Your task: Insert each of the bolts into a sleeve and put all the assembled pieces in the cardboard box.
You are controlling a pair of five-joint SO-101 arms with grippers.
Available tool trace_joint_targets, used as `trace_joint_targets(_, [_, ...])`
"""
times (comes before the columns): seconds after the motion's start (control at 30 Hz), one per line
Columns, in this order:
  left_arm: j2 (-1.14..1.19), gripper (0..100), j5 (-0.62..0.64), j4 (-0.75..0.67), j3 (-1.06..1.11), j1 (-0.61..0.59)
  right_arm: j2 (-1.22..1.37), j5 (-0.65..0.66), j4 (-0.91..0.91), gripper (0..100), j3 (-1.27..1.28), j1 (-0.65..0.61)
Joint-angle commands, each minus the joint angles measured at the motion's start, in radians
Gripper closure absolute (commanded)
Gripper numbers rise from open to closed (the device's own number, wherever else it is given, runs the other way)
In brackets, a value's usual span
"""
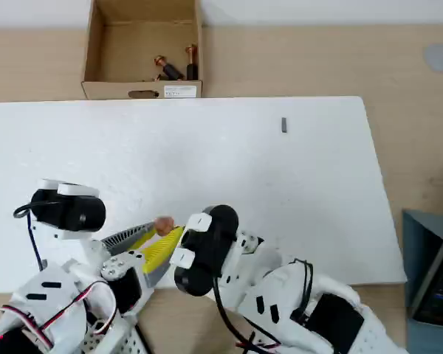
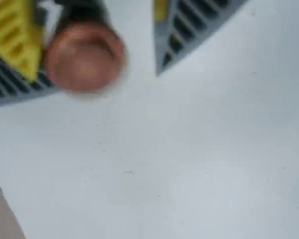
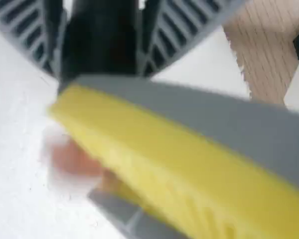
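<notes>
Since left gripper (image 2: 97,74) stands spread, only right gripper (image 3: 102,74) pinches sleeve (image 3: 99,40); if tilted, bolt (image 2: 83,57) may slide out; drop likely.

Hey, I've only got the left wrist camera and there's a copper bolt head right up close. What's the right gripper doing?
Observer: The right gripper is shut on a black sleeve.
Operator: How many pieces are boxed?
Observer: At least three assembled pieces lie in the cardboard box.
Operator: Anything lying loose on the mat?
Observer: One small dark piece lies alone near the white mat's far edge; I can't tell what it is.
</notes>
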Motion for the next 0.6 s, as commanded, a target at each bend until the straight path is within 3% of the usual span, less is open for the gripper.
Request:
trace_joint_targets(0.0, [-0.001,81,-0.006,0.003,-0.037,-0.015,-0.010,0.005,-0.025,98.9,-0.008,-0.005])
trace_joint_targets(0.3, [0.001,85,-0.014,0.003,-0.132,-0.028,-0.010,0.005,-0.021,98.9,-0.007,-0.004])
trace_joint_targets(0.43, [-0.001,100,-0.025,-0.005,-0.149,-0.103,-0.010,0.005,-0.021,98.9,-0.012,0.001])
trace_joint_targets(0.57, [-0.002,100,-0.133,-0.003,-0.152,-0.221,-0.010,0.003,-0.021,98.9,-0.013,0.107])
